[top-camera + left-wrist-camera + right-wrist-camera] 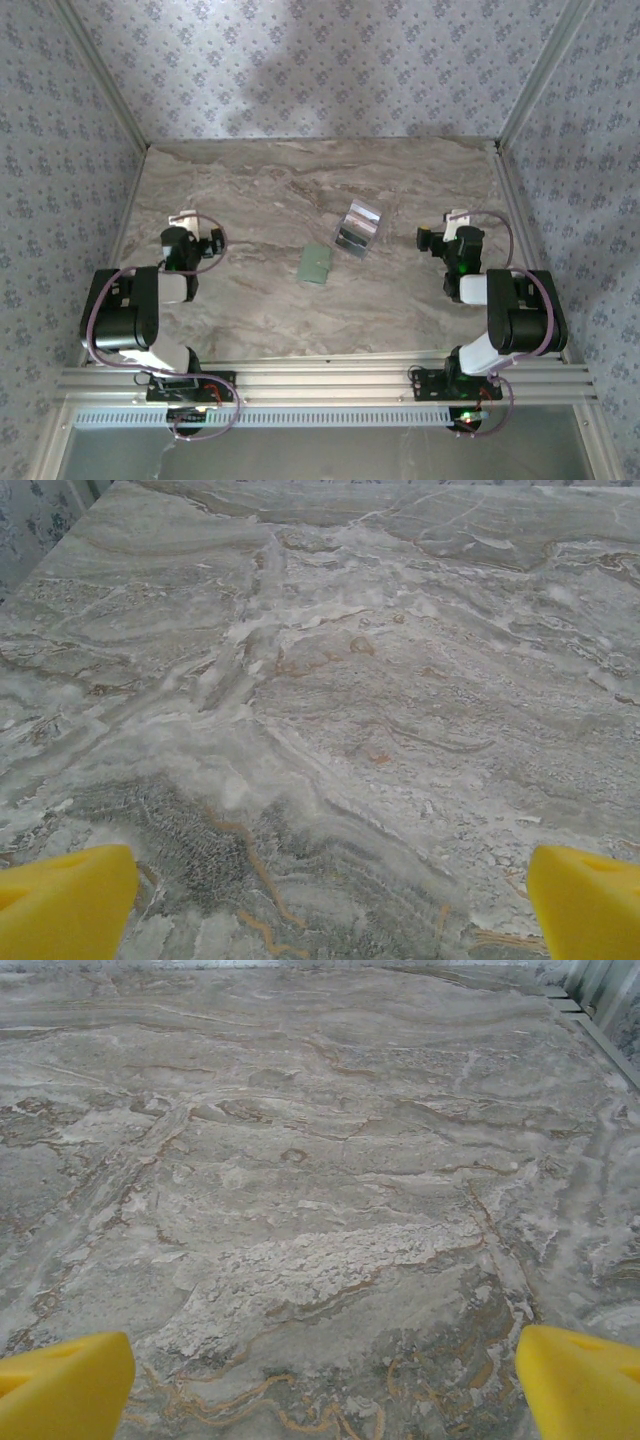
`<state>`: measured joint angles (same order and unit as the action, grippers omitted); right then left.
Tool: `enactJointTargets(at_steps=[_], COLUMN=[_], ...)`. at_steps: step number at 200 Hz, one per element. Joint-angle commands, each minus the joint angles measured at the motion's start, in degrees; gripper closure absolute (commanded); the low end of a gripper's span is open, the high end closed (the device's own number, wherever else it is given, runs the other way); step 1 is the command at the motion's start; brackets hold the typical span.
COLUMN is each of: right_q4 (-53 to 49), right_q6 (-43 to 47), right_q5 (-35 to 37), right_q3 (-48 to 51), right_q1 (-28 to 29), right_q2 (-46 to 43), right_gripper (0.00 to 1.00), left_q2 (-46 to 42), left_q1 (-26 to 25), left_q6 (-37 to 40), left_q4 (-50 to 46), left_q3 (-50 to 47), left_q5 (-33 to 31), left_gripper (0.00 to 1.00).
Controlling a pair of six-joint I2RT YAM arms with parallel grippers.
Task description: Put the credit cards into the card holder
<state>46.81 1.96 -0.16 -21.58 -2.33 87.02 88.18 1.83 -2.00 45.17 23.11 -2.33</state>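
- Shows, at far left, the left arm (pixel 125 310) folded sharply at the elbow, with its black upper link low beside its base on the grooved aluminium rail (pixel 330 375) and its forearm reaching away over the grey-brown, marble-patterned table (pixel 250 180).
- Finds the left gripper (pixel 188 222) poised over bare tabletop, well left of the task's things, with its jaws spread wide and nothing between the blunt yellow fingertips (pixel 65 900).
- Places the flat, matte, pale sage-green, squarish credit cards (pixel 316 264) lying near the table's middle, between the two grippers and clear of both.
- Sets the small, shiny silvery, white and dark card holder just beyond and right of the cards, close beside them, seemingly not touching and with none of them inside.
- Catches the right arm (pixel 520 310) mirroring the other, elbow bent near the rail and forearm stretched away.
- Leaves the right gripper (pixel 455 228) over bare marble right of the card holder, gaping wide and empty, its own fingertips (pixel 580 1380) far apart.
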Motion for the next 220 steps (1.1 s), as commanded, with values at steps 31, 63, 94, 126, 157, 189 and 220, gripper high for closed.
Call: enactJointTargets(at_steps=[31,63,94,126,157,189,220], right_q4=[-17.80,-33.12,-48.02,-54.21,-60.00,-59.85,-58.28], right_q6=[-0.74,-19.48,-34.93,-32.68,-31.27,-31.94,-31.64], right_q5=[19.66,19.90,12.08,7.67,6.94,2.55,1.39], right_q3=[-7.04,-13.26,-18.83,-19.93,-21.13,-20.79,-21.39], right_q1=[7.60,9.08,3.95,9.13,19.26,26.77,30.08], right_q2=[-12.98,-22.56,-24.05,-23.67,-19.88,-13.42,-7.72], right_gripper=[0.00,0.00,0.00,0.00,0.12,0.39,0.55], left_q2=[-11.71,-13.48,-13.76,-11.70,-7.06,0.19,6.83], left_q1=[-7.84,-8.46,-6.97,-11.28,-17.55,-23.08,-27.77], left_q6=[-1.28,-16.10,-24.13,-23.80,-25.33,-25.62,-25.07], left_q4=[-26.05,-45.10,-44.18,-47.50,-46.97,-47.10,-49.73], left_q3=[11.68,21.75,22.21,24.45,25.58,28.10,31.94], left_q5=[-15.88,-4.63,12.59,19.14,26.36,29.40,29.86], left_gripper=[0.00,0.00,0.00,0.06,0.18,0.34,0.44])
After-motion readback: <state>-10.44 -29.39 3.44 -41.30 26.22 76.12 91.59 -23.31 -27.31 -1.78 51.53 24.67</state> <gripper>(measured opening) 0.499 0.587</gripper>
